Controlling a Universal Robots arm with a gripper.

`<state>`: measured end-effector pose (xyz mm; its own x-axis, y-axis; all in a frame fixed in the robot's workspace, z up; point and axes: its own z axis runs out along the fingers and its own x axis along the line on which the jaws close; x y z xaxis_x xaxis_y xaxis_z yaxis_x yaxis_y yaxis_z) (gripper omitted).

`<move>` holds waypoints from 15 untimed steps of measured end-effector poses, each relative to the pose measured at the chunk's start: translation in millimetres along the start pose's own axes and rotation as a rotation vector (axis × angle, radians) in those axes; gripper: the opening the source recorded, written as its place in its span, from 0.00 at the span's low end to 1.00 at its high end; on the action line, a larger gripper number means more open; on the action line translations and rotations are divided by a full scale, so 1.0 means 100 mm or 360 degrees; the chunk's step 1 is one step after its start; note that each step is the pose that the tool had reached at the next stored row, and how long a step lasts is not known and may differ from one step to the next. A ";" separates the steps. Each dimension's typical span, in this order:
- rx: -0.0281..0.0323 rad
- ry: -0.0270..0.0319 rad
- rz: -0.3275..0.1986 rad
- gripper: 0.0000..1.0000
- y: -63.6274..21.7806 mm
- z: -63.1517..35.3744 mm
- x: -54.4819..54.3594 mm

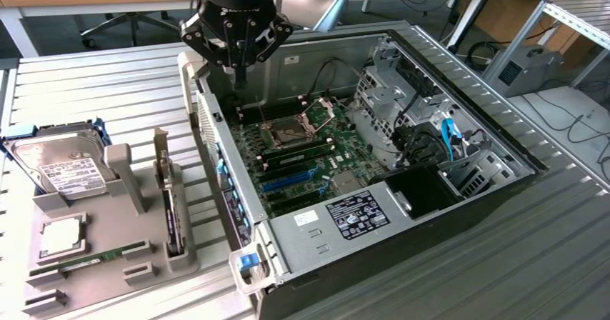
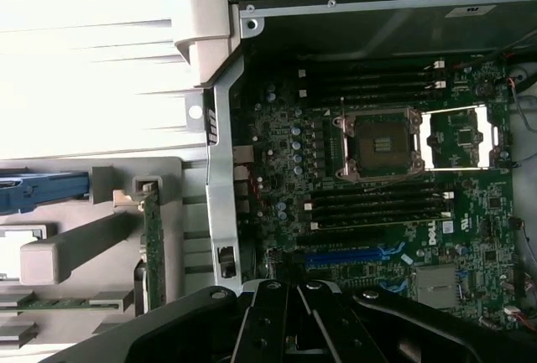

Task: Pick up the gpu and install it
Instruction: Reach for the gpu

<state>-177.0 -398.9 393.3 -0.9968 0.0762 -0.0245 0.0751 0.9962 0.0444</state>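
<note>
We've got the black gripper [image 1: 239,76] clenched on nothing, over the open silver-and-black PC case [image 1: 286,245], green motherboard [image 1: 343,138] right below it. The gpu [image 1: 170,206], a thin green card, stands on edge in the grey plastic holder [image 1: 105,263], well off to the hand's side. Not picked up, not installed; all left to do.

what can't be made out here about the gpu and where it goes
- gpu: edge-on in the grey holder, exterior view; fan face hidden.
- one end of the gpu, wrist view: behind the gripper.
- motherboard slots nearest the gripper, wrist view: partly covered by it.
</note>
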 end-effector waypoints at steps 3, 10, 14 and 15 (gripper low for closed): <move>0.00000 0.00000 0.0000 0.11 -0.001 0.000 0.01; 0.00000 0.00000 0.0000 0.11 -0.002 -0.001 0.03; -0.00001 0.00000 0.0000 0.11 -0.004 -0.001 0.04; 0.00000 0.00000 0.0000 0.11 -0.005 -0.001 0.04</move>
<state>-180.9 -399.1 393.3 -0.9968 0.0762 -0.0245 0.0751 0.9962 0.0444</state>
